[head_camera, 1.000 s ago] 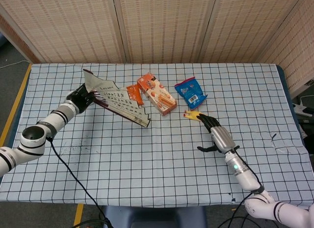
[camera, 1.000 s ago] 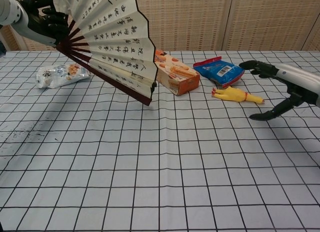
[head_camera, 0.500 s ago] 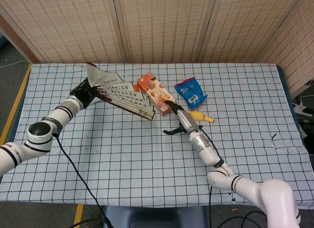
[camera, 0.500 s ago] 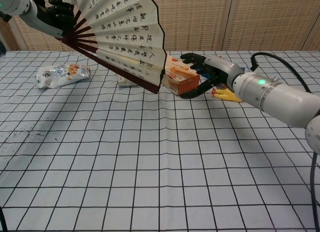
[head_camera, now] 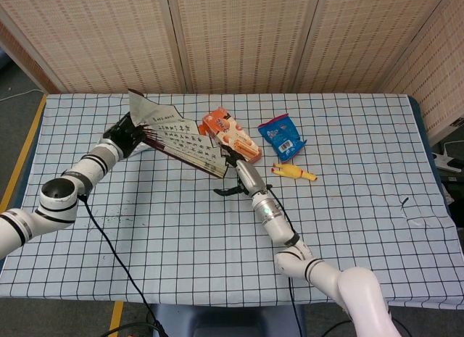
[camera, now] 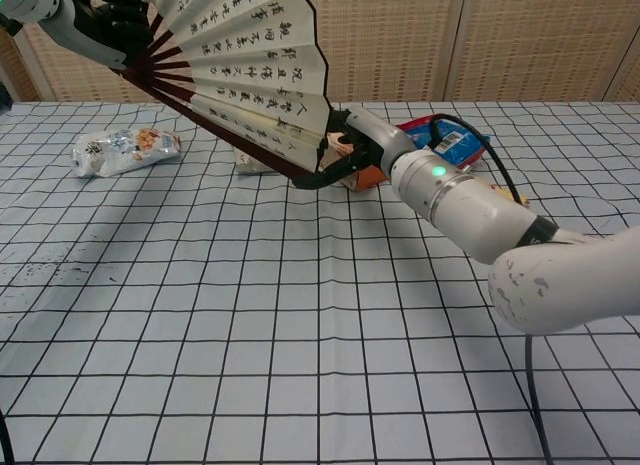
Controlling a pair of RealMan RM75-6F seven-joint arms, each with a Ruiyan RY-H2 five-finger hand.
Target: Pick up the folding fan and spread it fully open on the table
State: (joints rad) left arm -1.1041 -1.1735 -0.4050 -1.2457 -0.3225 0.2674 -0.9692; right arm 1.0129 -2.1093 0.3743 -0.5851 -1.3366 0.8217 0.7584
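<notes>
Folding fan (camera: 240, 65): partly spread, lifted above the tabletop (head_camera: 348, 206) toward 10 o'clock.
Left hand (head_camera: 127, 136): grips its ribs at the pivot.
Right hand (head_camera: 233, 179): fingers apart at the fan's lower edge; contact unclear.
Orange box (head_camera: 233, 134): just behind.

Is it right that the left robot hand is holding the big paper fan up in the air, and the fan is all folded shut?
Not quite. The left robot hand does hold the fan up in the air, but the fan is not folded shut: it is spread partly open, ribs fanned out and writing showing. The chest view shows this best.
</notes>
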